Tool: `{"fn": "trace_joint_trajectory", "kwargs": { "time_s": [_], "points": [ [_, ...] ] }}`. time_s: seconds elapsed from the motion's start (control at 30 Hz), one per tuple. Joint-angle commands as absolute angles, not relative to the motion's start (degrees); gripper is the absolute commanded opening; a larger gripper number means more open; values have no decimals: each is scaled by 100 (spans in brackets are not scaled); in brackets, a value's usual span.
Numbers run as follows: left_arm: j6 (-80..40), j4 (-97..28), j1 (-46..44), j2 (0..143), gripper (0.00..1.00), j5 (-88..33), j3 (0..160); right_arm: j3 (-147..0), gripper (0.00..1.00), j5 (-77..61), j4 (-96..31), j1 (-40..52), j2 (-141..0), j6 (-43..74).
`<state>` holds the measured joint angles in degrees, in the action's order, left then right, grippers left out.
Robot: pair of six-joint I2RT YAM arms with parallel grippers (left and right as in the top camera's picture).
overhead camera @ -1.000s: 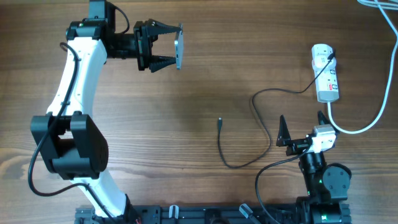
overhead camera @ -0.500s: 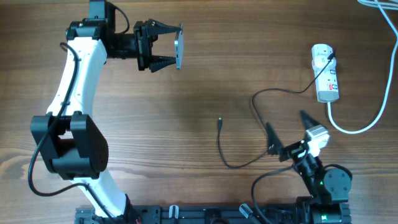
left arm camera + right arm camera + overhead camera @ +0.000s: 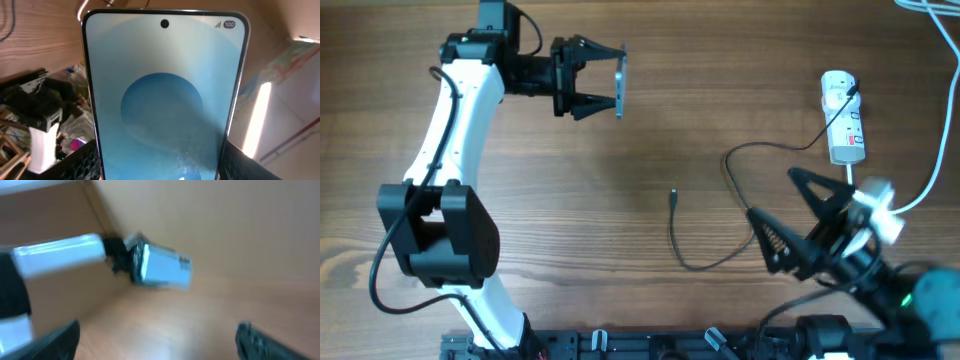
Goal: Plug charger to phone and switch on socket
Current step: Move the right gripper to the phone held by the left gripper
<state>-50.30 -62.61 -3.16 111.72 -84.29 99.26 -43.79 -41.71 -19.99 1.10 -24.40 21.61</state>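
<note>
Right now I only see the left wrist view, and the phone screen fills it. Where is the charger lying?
Observer: The charger lies loose on the table, its tip near the middle, nothing gripping it.
Operator: Where's the right gripper?
Observer: The right gripper hangs open and empty by the cable's right-hand bend.
Operator: And the socket?
Observer: The socket lies toward the far right, a black plug in it.

Phone (image 3: 619,82) in left hand (image 3: 609,80) (edge-on)

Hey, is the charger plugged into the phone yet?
Not plugged in. The charger's tip lies loose on the table; the left gripper holds the phone far away.
</note>
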Motion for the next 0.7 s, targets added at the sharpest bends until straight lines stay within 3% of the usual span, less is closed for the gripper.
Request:
{"fn": "trace_joint_trajectory", "kwargs": {
  "time_s": [0.0,0.07,0.13,0.23,0.37,0.4,0.43,0.47,0.67],
  "points": [
    [-5063,-6243,-340,10947,62,-8407,9935,-6171,100,-4799,-3409,106,-3953,1509],
    [-5063,-6241,-384,10947,62,-8331,9935,-6790,100,-6252,-3450,106,-4674,2016],
    [-5063,-6243,-412,10947,62,-8230,9935,-6799,100,-7247,-2552,110,-5094,2856],
    [-5065,-6243,-429,10947,62,-8219,9935,-6799,100,-7806,-1428,233,-5546,3562],
    [-5129,-6241,-436,10947,62,-8219,9935,-6858,100,-6073,-2204,1017,-5588,3551],
    [-5151,-6241,-436,10947,62,-8215,9935,-6945,99,-5282,-2698,1376,-5605,3334],
    [-5148,-6241,-440,10947,61,-8213,9935,-7343,99,-3374,-3830,2237,-5833,3017],
    [-5151,-6241,-440,10947,61,-8106,9935,-7894,99,-2364,-4545,2845,-6248,2934],
    [-5153,-6243,-534,10947,60,-7806,9935,-9904,100,-115,-6423,4125,-7870,2961]
  ]
}}
